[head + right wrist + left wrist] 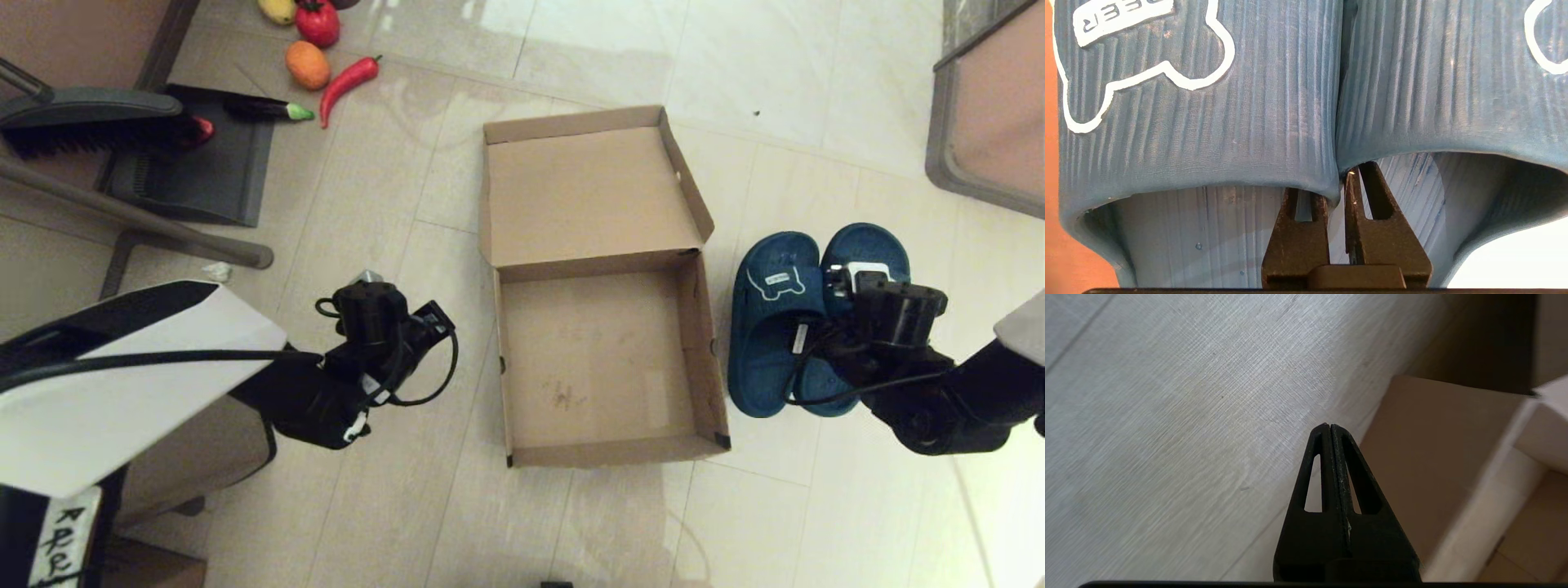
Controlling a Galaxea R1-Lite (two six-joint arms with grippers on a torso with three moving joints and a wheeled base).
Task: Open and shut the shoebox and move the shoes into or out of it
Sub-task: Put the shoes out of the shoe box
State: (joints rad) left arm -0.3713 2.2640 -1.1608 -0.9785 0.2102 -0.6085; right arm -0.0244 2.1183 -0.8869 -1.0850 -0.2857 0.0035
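The brown cardboard shoebox lies open on the floor tiles, with its lid folded back flat on the far side. Nothing is inside it. The two teal-blue shoes hang side by side in the air just right of the box, white logos on their straps. My right gripper is holding them up with one finger under each strap. It is shut on the two adjoining strap edges. My left gripper hangs shut and empty over the floor, left of the box.
Toy produce, including a chili and an orange fruit, lies far left beside a dark dustpan and brush. A grey-framed furniture edge is at the far right. Brown cardboard shows close beside the left gripper.
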